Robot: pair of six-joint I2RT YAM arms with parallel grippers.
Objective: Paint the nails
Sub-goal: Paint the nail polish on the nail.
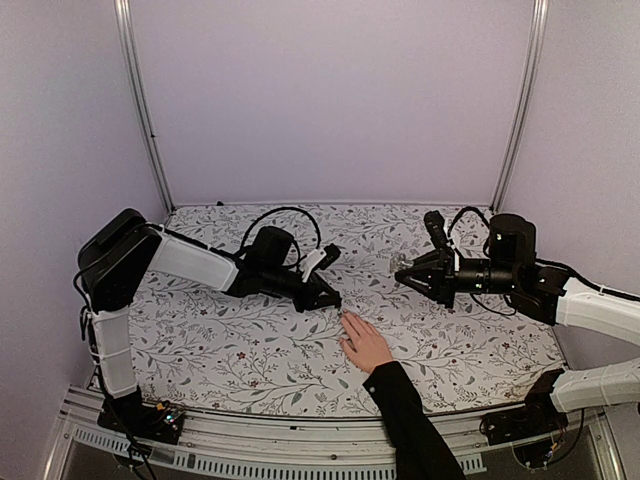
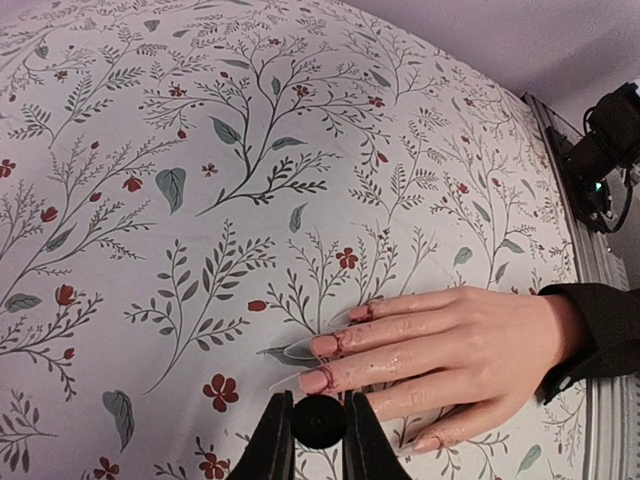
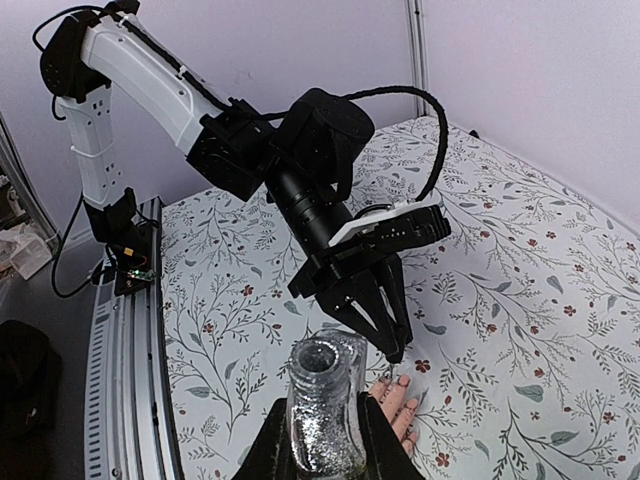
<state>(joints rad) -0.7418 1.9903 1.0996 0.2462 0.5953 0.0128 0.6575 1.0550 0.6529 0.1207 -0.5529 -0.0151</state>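
Observation:
A light-skinned hand point(image 2: 470, 350) in a black sleeve lies flat on the floral cloth, fingers pointing left. Its nails point(image 2: 318, 379) are pinkish with red smears at their bases and long clear tips. My left gripper point(image 2: 318, 425) is shut on a round black brush cap point(image 2: 318, 422), seen end-on just below the fingertips; the brush under it is hidden. From above, the left gripper point(image 1: 330, 297) hovers just beyond the hand point(image 1: 366, 345). My right gripper point(image 3: 322, 415) is shut on an uncapped glittery bottle point(image 3: 325, 410), held off to the right point(image 1: 403, 270).
The floral cloth point(image 1: 250, 340) covers the table between pale walls and two upright metal posts point(image 1: 145, 110). The person's sleeve point(image 1: 410, 420) crosses the near edge. Cables point(image 1: 290, 215) loop over the left arm. A metal rail point(image 1: 300, 440) runs along the front.

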